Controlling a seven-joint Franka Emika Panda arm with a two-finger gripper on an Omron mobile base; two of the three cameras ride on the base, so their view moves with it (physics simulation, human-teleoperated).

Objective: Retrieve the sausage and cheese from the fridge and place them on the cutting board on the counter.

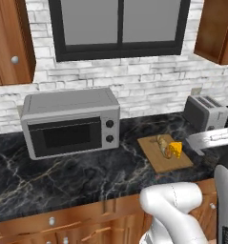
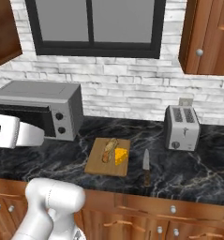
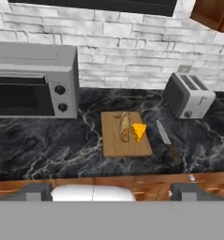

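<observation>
Already the cheese (image 3: 139, 131) lies on the cutting board (image 3: 114, 140), on its toaster-side half, just beside or touching a tan bread roll (image 3: 125, 126) that runs lengthwise across the board's middle. The board rests flat on the black marble counter (image 1: 63, 176), between the microwave (image 1: 70, 121) and the toaster (image 2: 181, 126). A knife (image 2: 145, 164) lies on the stone just off the board's edge, apart from it.

As a wedge, the cheese should be light and fairly firm, with a smooth skin that could slip. Its flat opposite faces look like the place to pinch it, not the thin point. It needs no more handling if it stays where it is.

By its description the sausage should be light, slim, rounded and slightly yielding. It would roll easily, so a hold across its middle, with the fingers square to its length, looks safest. The bare strip of board on the microwave side looks like the best free spot to set it down. By the task it comes from the fridge.

Of the things that hold others, the board carries only the wedge and the roll. The microwave's door is closed, and its dark window gives no clue to what is inside. I cannot tell whether anything is in the toaster's slots.

The gripper (image 3: 112, 193) hangs back over the cabinet fronts, well short of the board. Its fingertips (image 3: 38, 192) are spread wide with nothing pinched between them.
</observation>
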